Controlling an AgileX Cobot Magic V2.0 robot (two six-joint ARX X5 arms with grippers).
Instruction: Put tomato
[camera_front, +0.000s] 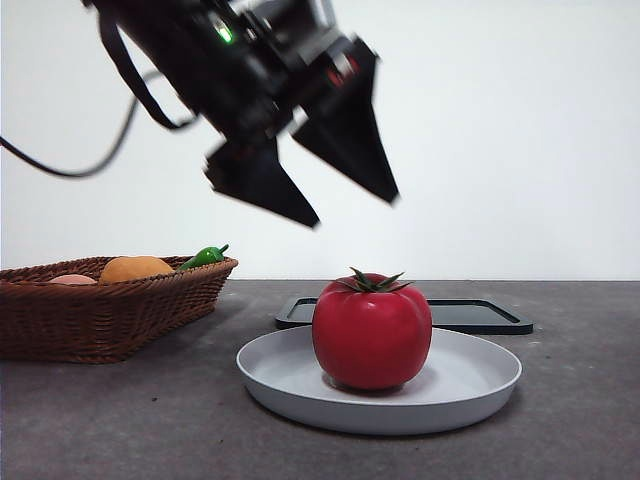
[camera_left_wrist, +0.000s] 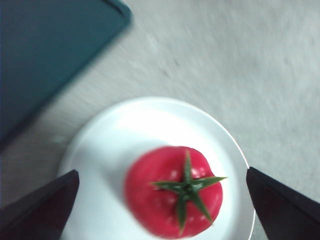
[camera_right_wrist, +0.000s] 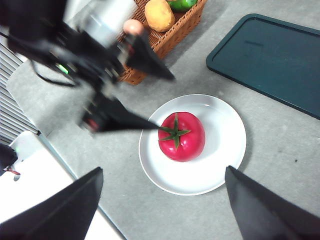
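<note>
My left gripper (camera_front: 355, 210) hangs above the tomato (camera_front: 371, 332), its fingers (camera_front: 262, 182) spread wide apart and gripping nothing. The tomato sits upright on the white plate (camera_front: 480, 375) on the grey desk (camera_front: 580, 420), with the dark tray (camera_front: 480, 315) just behind and the wicker basket (camera_front: 100, 315) off to the side. My right gripper (camera_right_wrist: 162, 205) waits higher up, well clear of the plate, its fingers also wide apart and empty.

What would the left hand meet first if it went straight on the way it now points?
Probably the tomato on the white plate. The open left hand hangs above it, pointing down; depth is unclear, so it could land slightly off-centre.
</note>
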